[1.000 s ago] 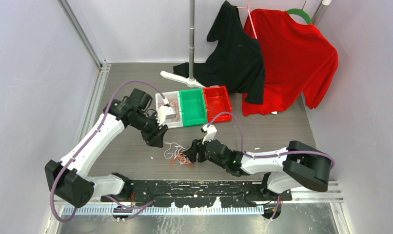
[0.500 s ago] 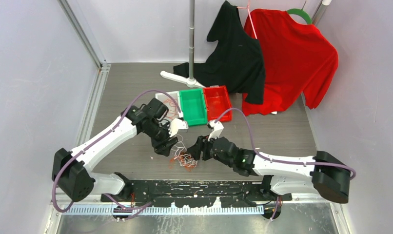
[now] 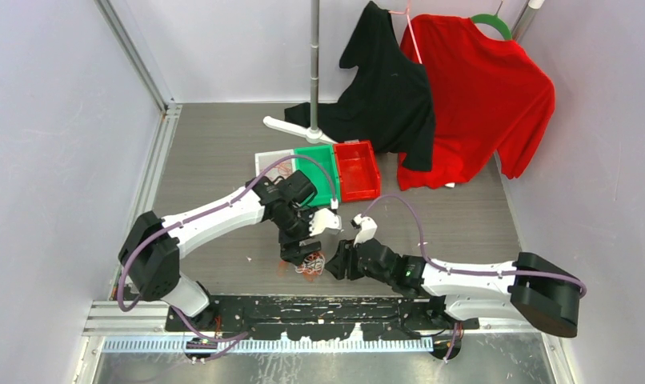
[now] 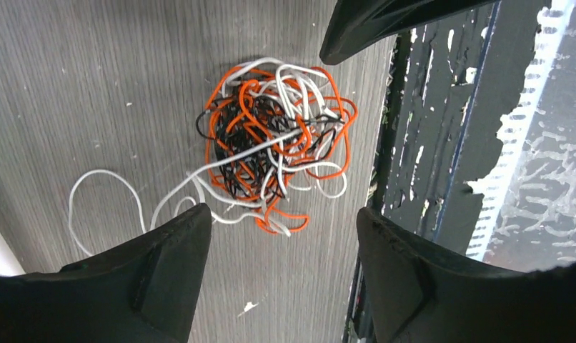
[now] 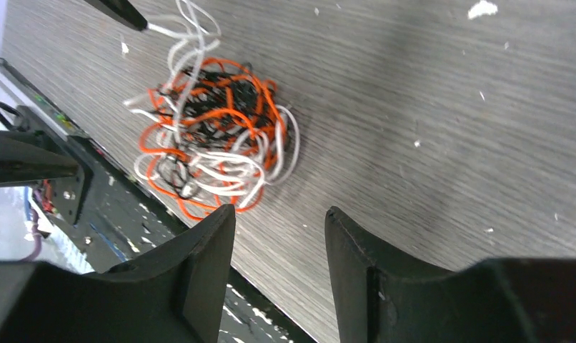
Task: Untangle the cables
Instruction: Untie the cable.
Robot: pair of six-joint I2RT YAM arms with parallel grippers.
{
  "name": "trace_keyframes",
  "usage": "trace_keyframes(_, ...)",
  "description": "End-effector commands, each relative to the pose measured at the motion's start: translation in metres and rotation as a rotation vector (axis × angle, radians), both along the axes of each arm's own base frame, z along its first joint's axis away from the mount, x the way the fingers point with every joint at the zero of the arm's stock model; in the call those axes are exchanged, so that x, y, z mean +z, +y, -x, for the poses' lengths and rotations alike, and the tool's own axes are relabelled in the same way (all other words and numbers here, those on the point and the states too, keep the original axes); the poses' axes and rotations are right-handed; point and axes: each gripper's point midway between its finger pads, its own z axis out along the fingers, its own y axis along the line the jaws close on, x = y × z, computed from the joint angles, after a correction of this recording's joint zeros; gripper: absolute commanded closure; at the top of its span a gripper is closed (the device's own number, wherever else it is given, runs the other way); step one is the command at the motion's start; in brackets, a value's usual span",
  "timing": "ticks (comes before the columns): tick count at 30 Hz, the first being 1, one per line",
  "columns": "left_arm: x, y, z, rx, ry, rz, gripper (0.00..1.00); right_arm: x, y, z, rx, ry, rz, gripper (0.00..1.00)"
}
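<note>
One tangle: the cables (image 4: 274, 136), balled tight, in orange, white and black; strands per colour cannot be counted. It lies on the bench (image 3: 223, 144) at the middle of the near edge. Judged light, limp and thin, likely to slip and snag. Best hold is probably the white loop (image 4: 103, 204) trailing out. Left hand (image 4: 281, 214) hangs over the ball, spread wide, empty. Right hand (image 5: 279, 214) is beside it, jaws apart, empty.
</note>
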Motion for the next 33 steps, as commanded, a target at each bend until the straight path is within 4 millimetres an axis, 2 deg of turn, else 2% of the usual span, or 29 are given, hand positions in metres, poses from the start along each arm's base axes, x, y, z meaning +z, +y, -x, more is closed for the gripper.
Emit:
trace_keyframes(1, -0.004, -0.020, -0.010, -0.043, -0.042, 0.051, 0.26, 0.005, 0.010, -0.001, -0.005, -0.007, -0.095, 0.45)
trace_keyframes(4, -0.018, -0.016, -0.011, -0.046, -0.046, 0.024, 0.34, 0.008, 0.017, -0.005, 0.011, -0.041, -0.119, 0.45)
trace_keyframes(6, -0.022, -0.018, -0.018, -0.043, -0.070, 0.027, 0.41, 0.002, 0.021, -0.008, 0.020, -0.049, -0.095, 0.45)
trace_keyframes(11, -0.029, -0.016, -0.024, -0.032, -0.101, 0.009, 0.59, -0.003, 0.045, -0.012, 0.072, -0.048, -0.103, 0.46)
trace_keyframes(16, -0.036, -0.012, -0.025, -0.012, -0.110, -0.003, 0.86, -0.007, 0.063, -0.019, 0.071, -0.034, -0.129, 0.49)
trace_keyframes(20, -0.041, -0.006, -0.021, 0.039, -0.082, 0.002, 0.98, 0.006, 0.068, -0.025, 0.040, -0.050, -0.208, 0.53)
trace_keyframes(24, -0.038, -0.001, -0.019, 0.160, -0.010, 0.040, 1.00, 0.021, 0.068, -0.030, 0.010, -0.077, -0.248, 0.62)
trace_keyframes(28, -0.022, -0.001, -0.018, 0.262, 0.055, 0.102, 1.00, 0.025, 0.072, -0.031, 0.017, -0.080, -0.263, 0.74)
trace_keyframes(33, 0.004, 0.004, -0.023, 0.316, 0.048, 0.157, 1.00, 0.029, 0.070, -0.029, 0.013, -0.074, -0.292, 0.99)
